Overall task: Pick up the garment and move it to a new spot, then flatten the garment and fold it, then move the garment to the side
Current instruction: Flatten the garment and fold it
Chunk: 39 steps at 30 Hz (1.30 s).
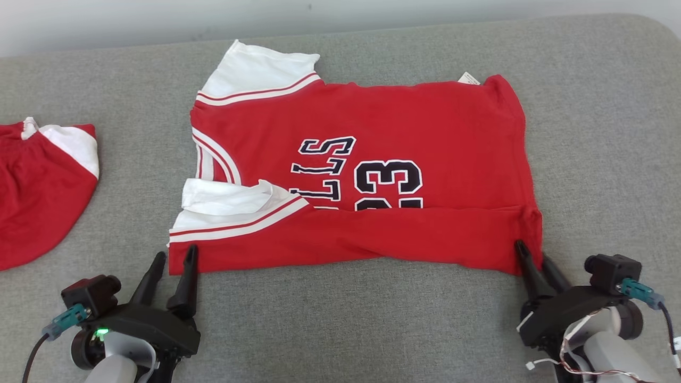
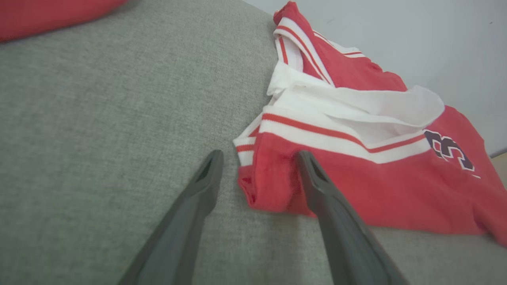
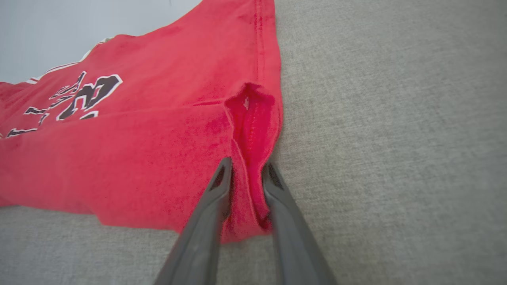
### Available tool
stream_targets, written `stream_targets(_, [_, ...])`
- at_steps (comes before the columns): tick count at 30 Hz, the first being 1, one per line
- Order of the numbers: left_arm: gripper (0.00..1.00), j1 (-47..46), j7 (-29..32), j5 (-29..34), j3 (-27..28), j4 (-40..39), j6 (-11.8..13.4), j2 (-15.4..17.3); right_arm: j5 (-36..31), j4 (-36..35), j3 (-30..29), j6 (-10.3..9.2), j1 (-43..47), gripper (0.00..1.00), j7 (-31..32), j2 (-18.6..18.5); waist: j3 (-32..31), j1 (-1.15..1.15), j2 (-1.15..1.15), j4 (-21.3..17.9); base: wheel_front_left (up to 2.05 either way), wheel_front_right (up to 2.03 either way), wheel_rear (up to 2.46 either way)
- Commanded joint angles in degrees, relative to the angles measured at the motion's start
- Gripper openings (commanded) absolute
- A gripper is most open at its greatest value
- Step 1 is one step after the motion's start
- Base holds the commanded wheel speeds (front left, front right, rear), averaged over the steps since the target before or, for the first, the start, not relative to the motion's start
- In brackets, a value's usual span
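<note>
Folding in hand: right gripper (image 1: 532, 251) jaws clamp the jersey (image 1: 425, 122) at lower right; left gripper (image 1: 175, 251) jaws, open astride its lower-left corner, should close next.

- The desk (image 1: 372, 319) has a grey woven fabric top, and its far right corner is rounded.
- A red jersey (image 1: 425, 133) with white sleeves and dark "23" lettering lies spread across the middle, collar end to the left. Its near long edge is folded over onto the print.
- A second red garment (image 1: 37, 202) with a white patch lies at the left, well apart from the jersey.
</note>
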Motion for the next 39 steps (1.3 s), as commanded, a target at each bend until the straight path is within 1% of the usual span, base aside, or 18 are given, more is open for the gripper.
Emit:
stream_targets(1, [0.04,-0.3,0.3,-0.5,-0.4,1.2,-0.1,-0.4,0.5,0.4,0.4,-0.16,-0.3,0.0,-0.5,0.7,-0.3,0.0,0.0,0.3,0.0,0.0,0.0])
stream_targets(2, [0.0,-0.6,0.1,-0.8,-0.5,1.6,-0.3,-0.5,0.5,0.5,0.6,-0.16,-0.6,0.0,-0.9,0.7,-0.6,0.0,0.0,0.4,0.0,0.0,0.0])
stream_targets(8, [0.0,0.6,-1.1,-1.4,-0.3,1.7,-0.9,0.2,2.1,0.7,1.8,-0.16,0.3,0.0,-2.2,0.1,-4.6,0.0,0.0,1.1,0.0,0.0,0.0])
stream_targets(14, [0.0,5.9,-1.4,-1.5,0.7,-2.5,-0.9,0.3,3.5,-1.5,2.4,-0.16,3.8,0.0,-2.5,-1.4,-8.3,0.0,0.0,1.7,0.0,0.0,0.0])
stream_targets(15, [0.0,9.2,-1.5,-1.5,1.3,-5.3,-0.2,0.2,3.9,-3.2,2.4,-0.16,5.9,0.0,-2.1,-2.2,-9.6,0.0,0.0,1.8,0.0,0.0,0.0])
stream_targets(16, [0.0,9.2,-1.5,-1.5,1.3,-5.3,-0.2,0.2,3.9,-3.2,2.4,-0.16,5.9,0.0,-2.1,-2.2,-9.6,0.0,0.0,1.8,0.0,0.0,0.0])
stream_targets(19, [0.0,14.4,-1.6,-1.3,2.3,-9.7,0.9,0.6,4.6,-6.3,1.6,-0.16,9.5,0.0,-0.8,-3.8,-10.9,0.0,0.0,2.3,0.0,0.0,0.0])
stream_targets(24, [0.0,22.7,-1.4,-1.3,2.5,-16.7,3.7,0.0,4.9,-11.8,-1.0,-0.16,16.5,0.0,2.9,-6.0,-12.2,0.0,0.0,3.0,0.0,0.0,0.0])
stream_targets(26, [0.0,25.2,-1.1,-1.6,2.3,-18.7,4.7,-0.4,4.6,-13.8,-2.6,-0.16,19.3,0.0,4.1,-6.0,-12.4,0.0,0.0,3.4,0.0,0.0,0.0])
stream_targets(29, [0.0,27.4,-0.6,-1.1,1.3,-20.2,5.6,-0.8,4.0,-16.0,-5.1,-0.16,22.5,0.0,5.7,-4.9,-12.5,0.0,0.0,3.8,0.0,0.0,0.0])
stream_targets(30, [0.35,27.5,-0.6,-0.7,0.9,-20.5,5.9,-1.0,3.5,-16.5,-5.8,-0.16,23.1,0.24,6.0,-4.6,-12.6,0.0,0.0,3.9,0.0,0.0,0.0])
stream_targets(31, [1.0,27.6,-0.6,-0.5,0.7,-20.7,6.1,-1.2,2.9,-16.9,-6.4,-0.16,23.7,0.89,6.3,-4.2,-12.7,0.0,0.0,4.0,0.0,0.0,0.0])
stream_targets(32, [1.0,27.4,-0.6,-0.3,0.4,-20.7,6.2,-1.3,2.4,-17.3,-6.9,-0.16,24.1,1.0,6.7,-3.7,-12.9,0.0,0.0,4.1,0.0,0.0,0.0])
stream_targets(35, [1.0,26.2,-1.0,0.9,0.3,-20.3,6.0,-1.1,0.2,-18.9,-8.6,-0.16,24.5,1.0,6.9,-2.3,-13.3,0.0,0.0,4.0,0.0,0.0,0.0])
stream_targets(39, [1.0,24.4,-1.4,2.5,1.9,-20.8,5.9,-1.8,-3.2,-21.4,-11.4,-0.16,23.8,1.0,5.7,-0.4,-13.8,0.0,0.0,3.5,0.0,0.0,0.0])
